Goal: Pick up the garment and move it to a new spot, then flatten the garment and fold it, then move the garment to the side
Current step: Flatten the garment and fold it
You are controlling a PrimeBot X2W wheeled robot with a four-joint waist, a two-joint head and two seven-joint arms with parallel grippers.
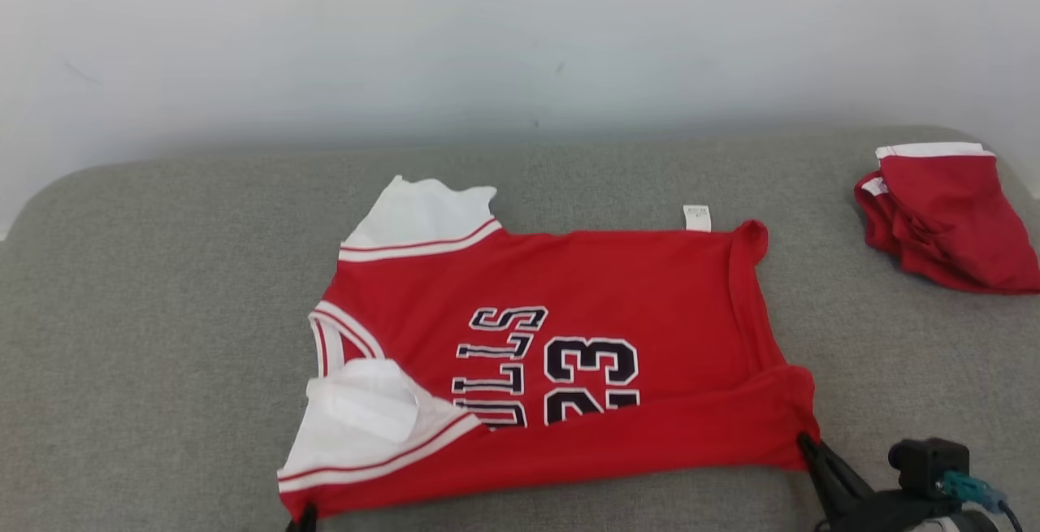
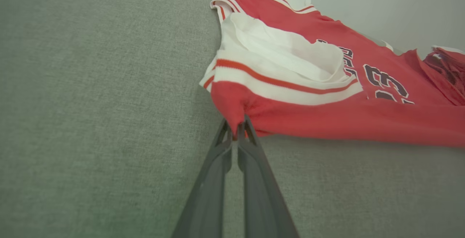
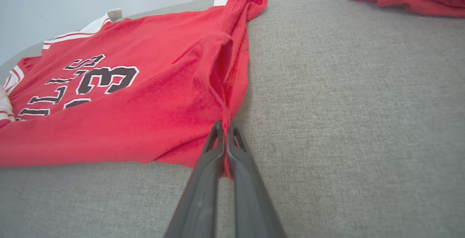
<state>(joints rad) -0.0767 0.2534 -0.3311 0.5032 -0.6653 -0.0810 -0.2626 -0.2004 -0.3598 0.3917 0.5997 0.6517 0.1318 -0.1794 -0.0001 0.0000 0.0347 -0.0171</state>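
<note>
As left fingers (image 2: 250, 165) and right fingers (image 3: 209, 161) pinch the jersey's (image 1: 650, 288) corners, cushion (image 1: 162, 272) spreads around.

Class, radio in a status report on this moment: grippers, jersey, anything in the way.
Left gripper, right gripper shut on near corners of jersey. Jersey on grey surface, near edge folded over. Second red garment far right, apart.

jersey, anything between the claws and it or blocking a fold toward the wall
Nothing visible does. The left claw and right claw are shut on the near corners of the jersey. The other red garment lies apart at the far right, off that path.
</note>
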